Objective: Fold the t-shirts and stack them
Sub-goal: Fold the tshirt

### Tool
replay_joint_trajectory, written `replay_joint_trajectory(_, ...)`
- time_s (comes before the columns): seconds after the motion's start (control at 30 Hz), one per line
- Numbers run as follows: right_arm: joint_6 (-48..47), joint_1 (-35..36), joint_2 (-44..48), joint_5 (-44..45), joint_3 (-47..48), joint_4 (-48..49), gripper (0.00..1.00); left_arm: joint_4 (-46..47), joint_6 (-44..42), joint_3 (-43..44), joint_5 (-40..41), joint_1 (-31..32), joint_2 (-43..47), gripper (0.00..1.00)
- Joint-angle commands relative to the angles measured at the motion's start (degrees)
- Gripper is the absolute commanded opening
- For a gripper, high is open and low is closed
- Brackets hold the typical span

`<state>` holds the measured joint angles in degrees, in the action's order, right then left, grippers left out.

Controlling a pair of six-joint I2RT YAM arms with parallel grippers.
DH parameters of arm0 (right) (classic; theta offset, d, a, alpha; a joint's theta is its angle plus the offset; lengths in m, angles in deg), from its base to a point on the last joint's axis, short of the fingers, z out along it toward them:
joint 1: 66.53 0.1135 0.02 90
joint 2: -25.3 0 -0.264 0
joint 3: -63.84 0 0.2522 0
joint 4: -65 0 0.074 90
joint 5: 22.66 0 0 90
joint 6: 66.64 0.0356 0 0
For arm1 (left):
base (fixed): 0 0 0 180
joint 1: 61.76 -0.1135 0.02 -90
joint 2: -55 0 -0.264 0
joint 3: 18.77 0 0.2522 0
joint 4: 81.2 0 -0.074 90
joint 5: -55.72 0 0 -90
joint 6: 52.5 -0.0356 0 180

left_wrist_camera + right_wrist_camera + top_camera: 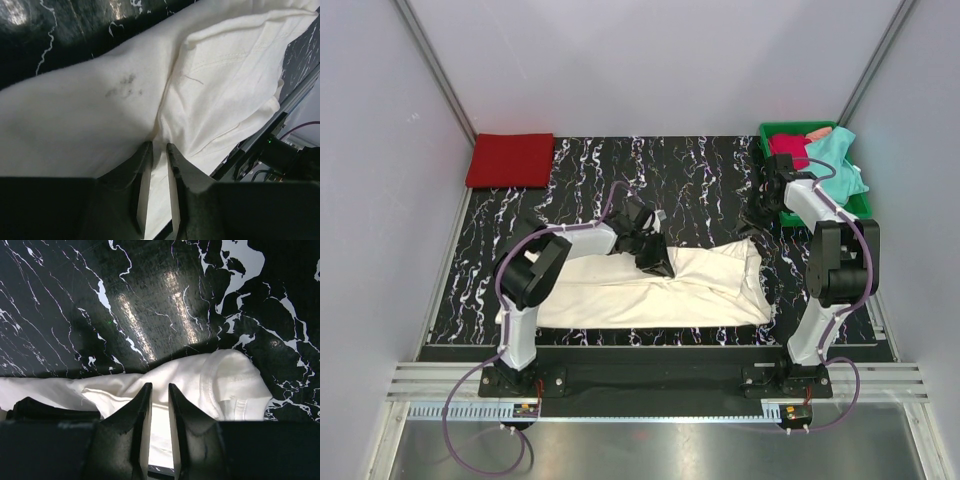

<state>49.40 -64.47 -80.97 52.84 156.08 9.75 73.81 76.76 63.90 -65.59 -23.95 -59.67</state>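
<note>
Since the left arm is at the middle of the cream shirt (620, 295) and the right is above its far right corner, I'd say the step in hand is a lengthwise fold that brings the far edge toward the robot.

Left gripper (159, 146): the jaws are nearly together with a ridge of cloth between them being let go. Creases fan out from the tips, so it reads as a pinch being released.

Right gripper (160, 386): same narrow gap, with white cloth lying beyond the tips beside a hemmed corner. I'd call that not pinched yet.

The rest of the shirt lies spread on the table (710, 180), below and on the near side of both grippers.

Tips:
- Lift both ends together and level.
- Hold the cloth taut between the grippers so the middle doesn't sag.
- Carry it over low so the edge lands parallel with the near hem.
- If either pinch only has the top layer, it'll peel apart, so watch for that.

The red shirt (510, 160) sits folded well beyond and to the left of the left gripper, which I'm guessing is the stack spot. The teal shirt (840, 165) and crimson shirt (787, 145) are in the green tray (790, 127), just beyond the right gripper.
</note>
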Motion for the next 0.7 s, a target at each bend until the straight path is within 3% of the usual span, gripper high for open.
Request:
replay_joint_trajectory(0.0,0.5,-0.22,1.16,0.62,0.37,1.06,0.26,-3.8,-1.91,0.09,2.39,0.26,3.75,0.27)
replay_joint_trajectory(0.07,0.5,-0.22,1.86,0.27,-0.51,1.42,0.26,-4.15,-2.26,-0.26,3.53,0.26,6.2,0.34)
replay_joint_trajectory(0.23,0.41,-0.31,2.92,0.26,-1.75,1.24,0.27,-6.62,-3.5,-0.35,2.76,0.26,8.06,0.37)
replay_joint_trajectory(0.6,6.64,-0.13,6.34,-0.53,-4.38,-1.22,0.27,-1.34,-1.12,-5.18,-1.12,0.34,4.81,0.33)
replay_joint_trajectory(0.67,9.36,0.22,8.19,-0.26,-5.96,-2.27,0.32,-0.73,-1.3,-5.71,-1.73,0.34,4.46,0.3)
